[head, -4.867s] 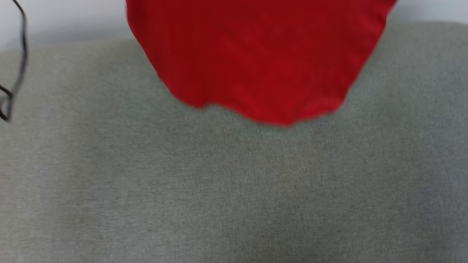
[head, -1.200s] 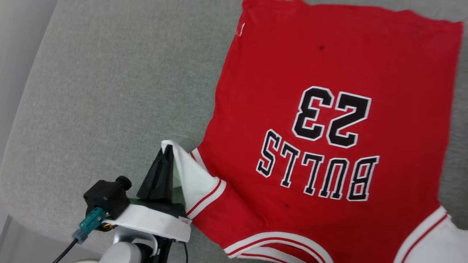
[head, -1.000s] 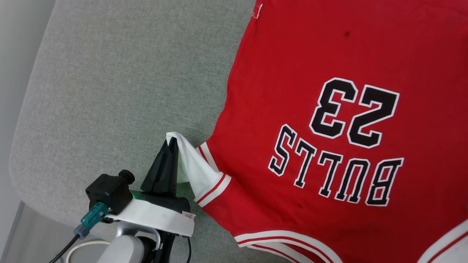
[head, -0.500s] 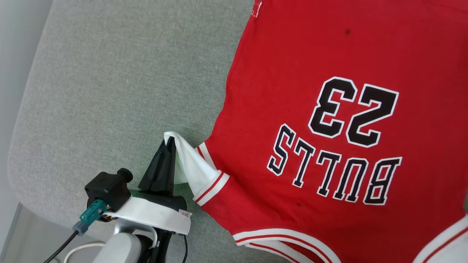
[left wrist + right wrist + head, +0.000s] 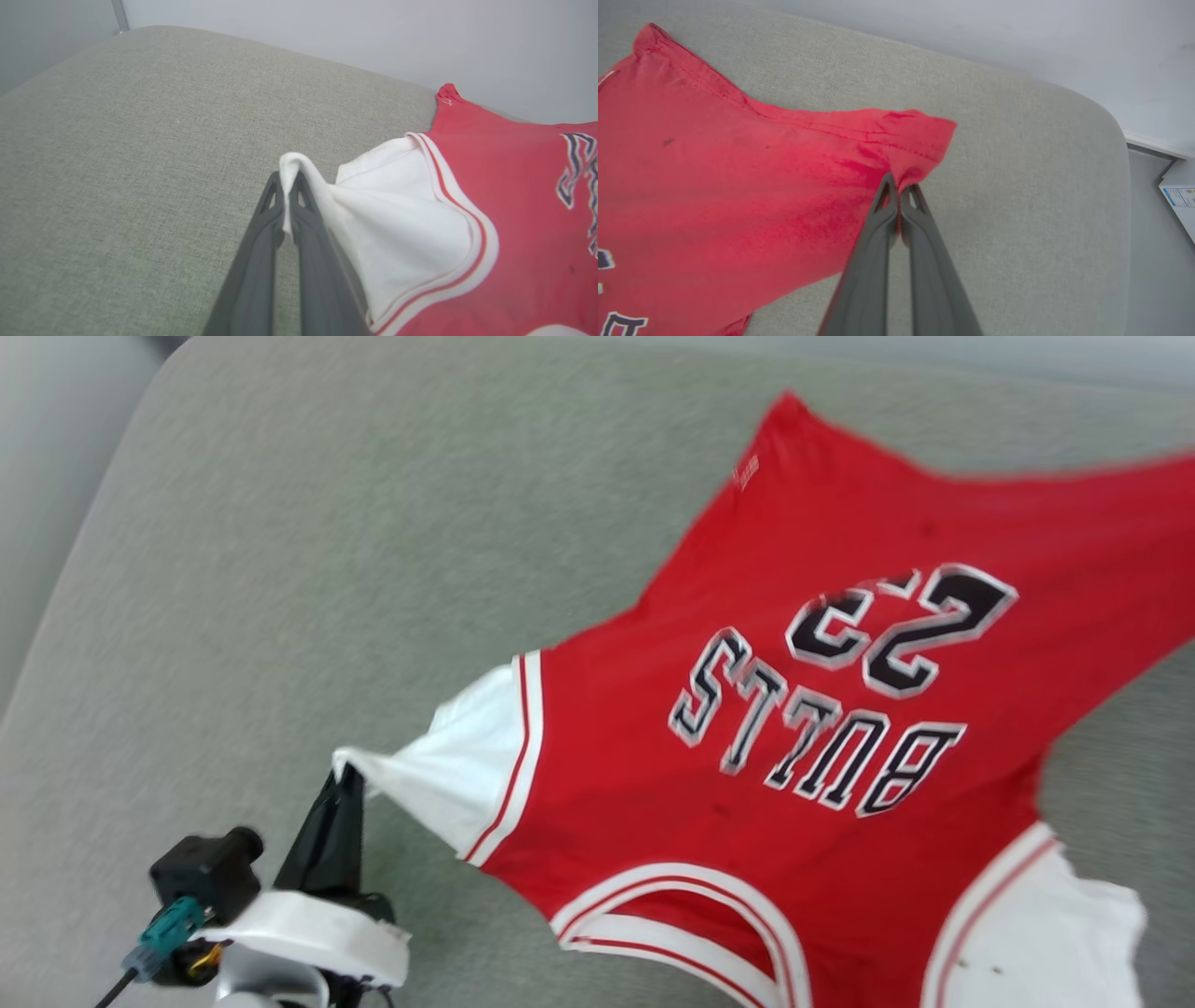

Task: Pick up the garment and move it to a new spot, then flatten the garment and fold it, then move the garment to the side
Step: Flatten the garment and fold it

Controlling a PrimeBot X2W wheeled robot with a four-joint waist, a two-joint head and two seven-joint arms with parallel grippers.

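We grip the garment point(image 5: 822, 821) on the grey table point(image 5: 280, 569).
Left jaws clamp its white sleeve point(image 5: 397, 210), right jaws its red hem point(image 5: 920, 130).

1. Grey woven upholstered surface point(image 5: 280, 569) spans most of the head view, with a rounded corner at 11 o'clock.
2. Left wrist view: plain pale wall point(image 5: 327, 28) at 12 o'clock, behind the surface's far edge.
3. Same view, 10 o'clock: darker grey panel point(image 5: 56, 32), divided from the wall by a thin metal strip point(image 5: 120, 16).
4. Right wrist view, 3 o'clock: white strip point(image 5: 1153, 142) along the wall foot; grey floor point(image 5: 1157, 261) at 4 o'clock.
5. White item with blue-printed label point(image 5: 1178, 196), cut off at the 3 o'clock edge.
6. Light soft and even; shadows faint.
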